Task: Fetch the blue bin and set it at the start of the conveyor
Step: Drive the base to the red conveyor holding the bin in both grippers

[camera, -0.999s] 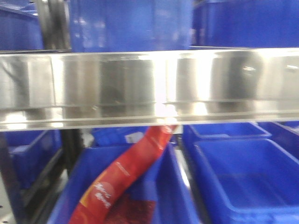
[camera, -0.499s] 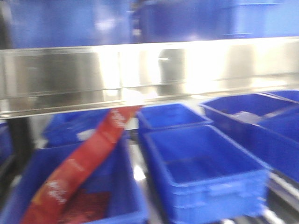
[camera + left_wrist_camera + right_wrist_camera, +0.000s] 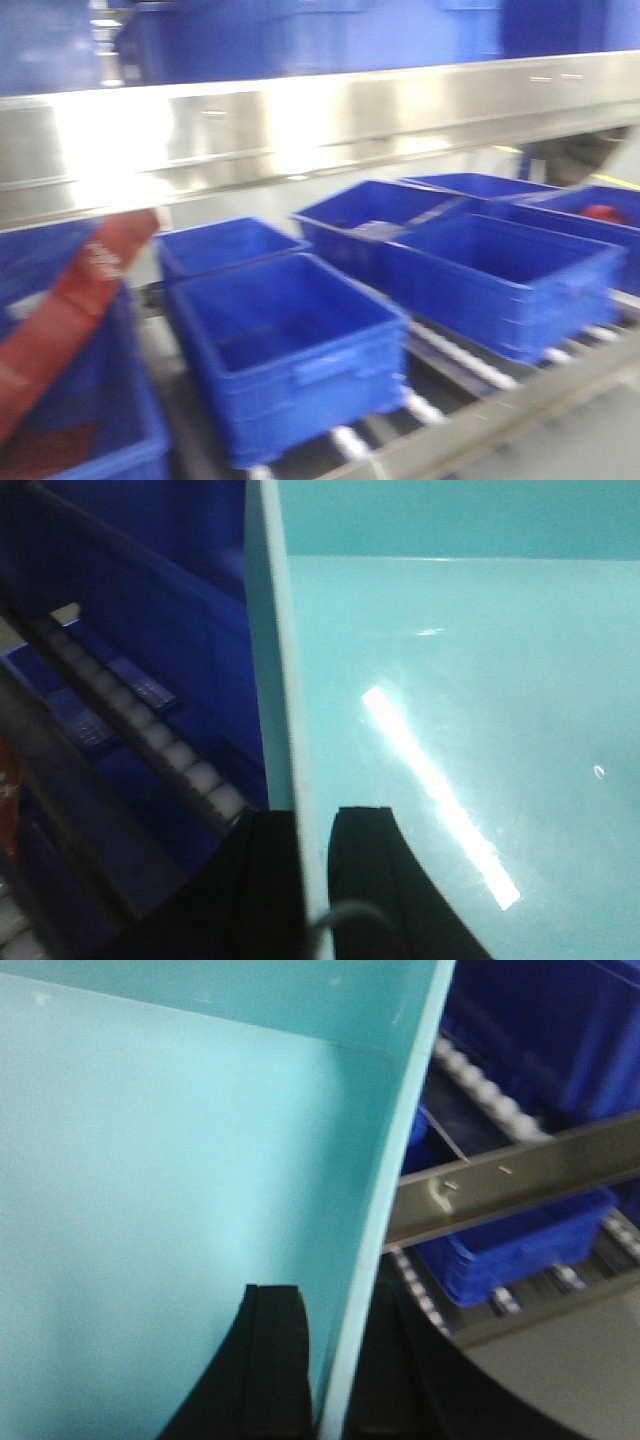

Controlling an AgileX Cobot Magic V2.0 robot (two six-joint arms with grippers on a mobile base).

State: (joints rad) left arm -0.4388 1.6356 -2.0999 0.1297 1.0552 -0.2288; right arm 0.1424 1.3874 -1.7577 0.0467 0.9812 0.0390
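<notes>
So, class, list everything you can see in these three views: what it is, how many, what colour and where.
Blue bin: one, light turquoise, filling both wrist views.
Crates: at least six, dark royal blue, on the lower shelf; more blurred ones above.
Red packet: one, red with pale print, leaning out of the leftmost crate.
Red item: one, in the far-right crate, too blurred to name.
Shelf rail: one, shiny steel, across the top of the front view.
Rollers: several, white, under the crates.
Left tool: one, black, fingers either side of a bin wall.
Right tool: one, black, straddling a bin wall.
</notes>
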